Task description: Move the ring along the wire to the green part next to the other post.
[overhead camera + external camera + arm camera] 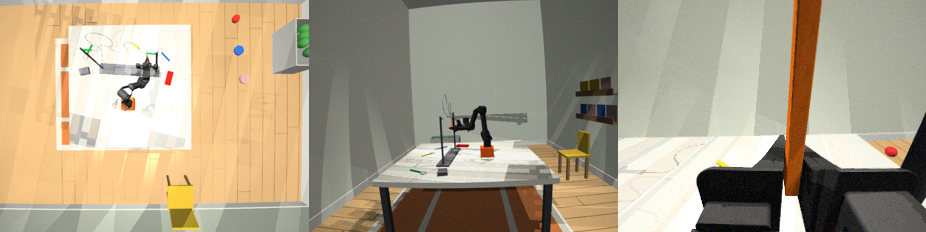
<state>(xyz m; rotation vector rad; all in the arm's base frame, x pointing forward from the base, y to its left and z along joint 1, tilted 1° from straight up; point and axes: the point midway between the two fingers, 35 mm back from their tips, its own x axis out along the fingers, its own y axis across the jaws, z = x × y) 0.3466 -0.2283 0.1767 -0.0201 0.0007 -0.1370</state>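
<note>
Wrist view | gripper (790,172) pinching orange handle (802,90) upright near its lower end | ring on green wire section (150,53) beside right-hand post (157,59) | step: grasp secured | next: carry ring along grey wire (99,37) without contact.

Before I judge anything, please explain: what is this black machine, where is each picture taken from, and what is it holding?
It is a jointed robot arm standing on an orange block on a white table. One picture looks straight down, one looks from the room's front, one sits on the wrist. Its tool is shut on an orange handle, which stands upright. On the table stand two posts on a dark base. A looping wire runs between them. Small coloured pieces, such as a red block, lie around.
</note>
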